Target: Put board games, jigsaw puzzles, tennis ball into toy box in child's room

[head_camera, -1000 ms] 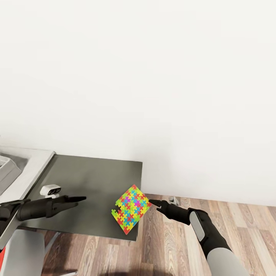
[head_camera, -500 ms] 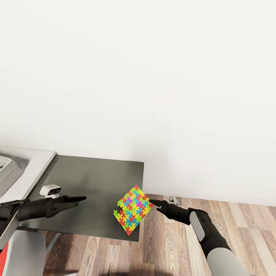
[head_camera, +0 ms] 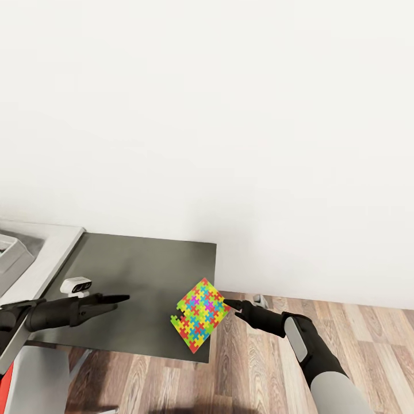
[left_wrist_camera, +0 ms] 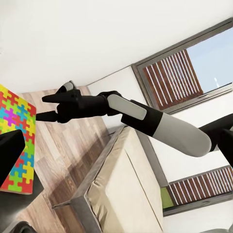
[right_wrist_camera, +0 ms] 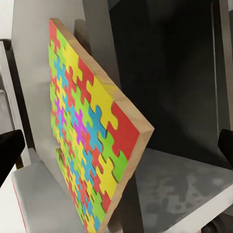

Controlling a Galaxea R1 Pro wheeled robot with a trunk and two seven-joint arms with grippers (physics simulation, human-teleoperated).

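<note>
From the head, one thin jigsaw puzzle tilts at the dark matte worktop's [head_camera: 144, 270] near right corner, right end effector [head_camera: 225, 303] at its corner, grip unclear. The left wrist shows its fingers [left_wrist_camera: 47, 98] parted. The right wrist shows wood-edged, interlocking coloured pieces; the left end effector [head_camera: 122, 298] looks open.

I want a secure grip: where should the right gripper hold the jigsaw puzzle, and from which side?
Probably at the corner of the jigsaw puzzle nearest the right gripper, coming from the robot's right. The board is thin and tilted, so one of the fingers can go on each flat face, across the edge.
</note>
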